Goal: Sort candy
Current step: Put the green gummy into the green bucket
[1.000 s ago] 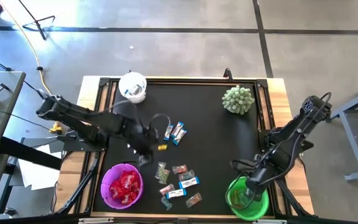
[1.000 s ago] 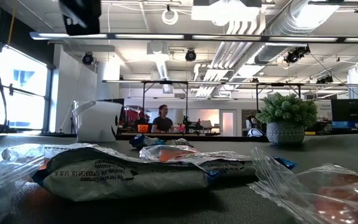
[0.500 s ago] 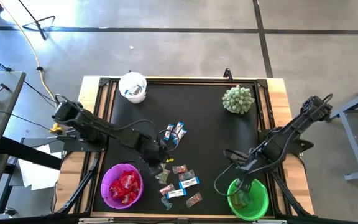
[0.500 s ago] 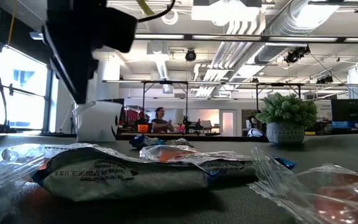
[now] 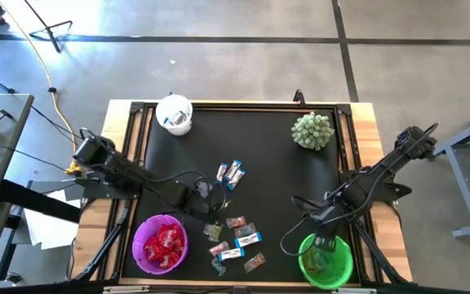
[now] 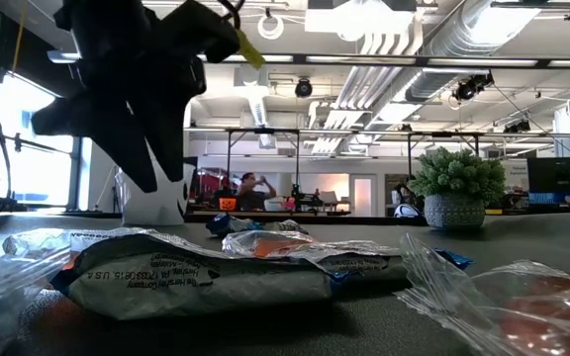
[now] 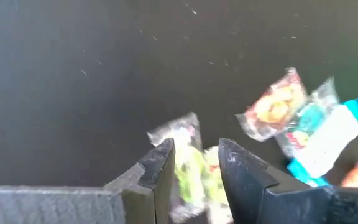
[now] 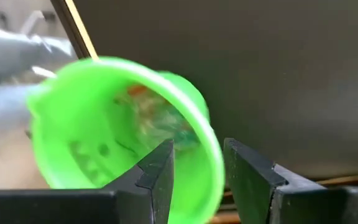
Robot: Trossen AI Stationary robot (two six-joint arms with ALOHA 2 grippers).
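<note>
- Two grippers are at work: the left gripper (image 7: 194, 165) hangs low over a greenish clear-wrapped candy (image 7: 191, 168), fingers parted with the wrapper between them, nothing held yet.
- Most loose wrapped sweets (image 5: 235, 237) lie in a cluster on the black table mat (image 5: 276, 180), with blue-and-white mini bars (image 5: 230, 172) apart from it; shiny red packets fill the purple plastic bowl (image 5: 141, 245).
- The right gripper (image 8: 197, 165) hovers at the green plastic bowl (image 8: 55, 118), jaws apart and empty, straddling its rim.
- Risk: the crinkly wrapper could slip, or a neighbouring sweet could get pinched too.
- Risk: the right fingers could tip the light bowl.
</note>
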